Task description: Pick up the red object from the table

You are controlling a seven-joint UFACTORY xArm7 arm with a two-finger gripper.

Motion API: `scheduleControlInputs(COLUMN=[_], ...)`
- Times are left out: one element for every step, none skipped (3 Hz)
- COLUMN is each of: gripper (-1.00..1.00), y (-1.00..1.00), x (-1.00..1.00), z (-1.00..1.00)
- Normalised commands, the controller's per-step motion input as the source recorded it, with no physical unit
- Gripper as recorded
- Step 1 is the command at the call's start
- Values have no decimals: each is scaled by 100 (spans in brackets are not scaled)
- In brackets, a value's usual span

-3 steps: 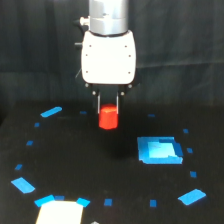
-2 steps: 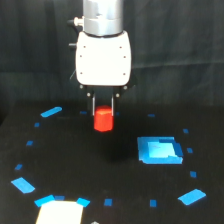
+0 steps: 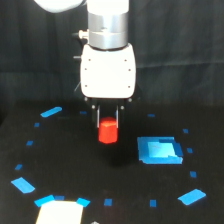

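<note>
With the fingers down either side of it, the gripper (image 3: 108, 122) is clenched on the red object (image 3: 108, 132), which hangs from the claw just above the table (image 3: 75, 165), left of the blue square patch (image 3: 159, 150) in the exterior view. Step: lowering underway, obj. looks clear of the surface. Next move calls for straight vertical travel w/ grip held, no sideways jerk. Vs 1.0 s ago: arm + obj. sit lower, patch unmoved.
</note>
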Motion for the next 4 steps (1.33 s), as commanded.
scheduleControlInputs(gripper=[-67,-100,-100,-100], y=[-14,-100,-100,-23], x=[-1,-72,-36,31], z=[-3,100,100,86])
